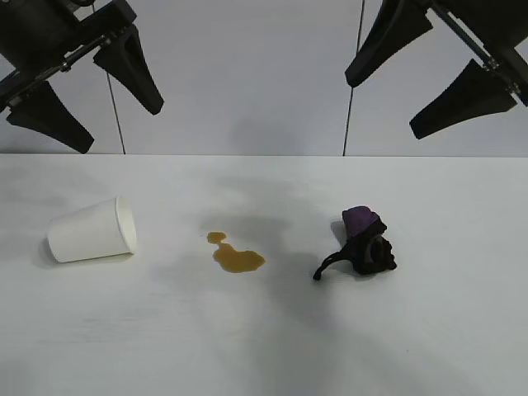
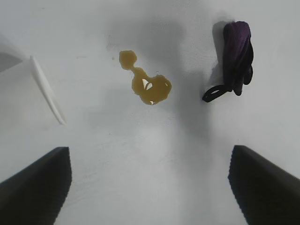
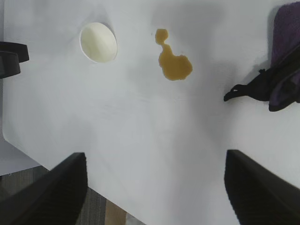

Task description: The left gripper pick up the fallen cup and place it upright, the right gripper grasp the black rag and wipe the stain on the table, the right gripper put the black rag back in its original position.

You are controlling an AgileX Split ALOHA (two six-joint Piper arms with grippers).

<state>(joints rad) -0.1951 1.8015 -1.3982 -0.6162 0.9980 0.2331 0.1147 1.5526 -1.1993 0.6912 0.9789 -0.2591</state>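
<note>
From right wrist, cup [image 3: 98, 42] mouth shows.

Pale grey panelled wall [image 1: 247, 74] behind; wood-toned floor [image 3: 115, 216] below.

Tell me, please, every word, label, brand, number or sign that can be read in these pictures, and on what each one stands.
None: no view shows readable text.
The cup, lying on its side, is plain white with no print.
The black rag shows only a purple patch, no label.
The table bears only the stain.
The left gripper and right gripper, both open above the table, carry no visible markings.
</note>
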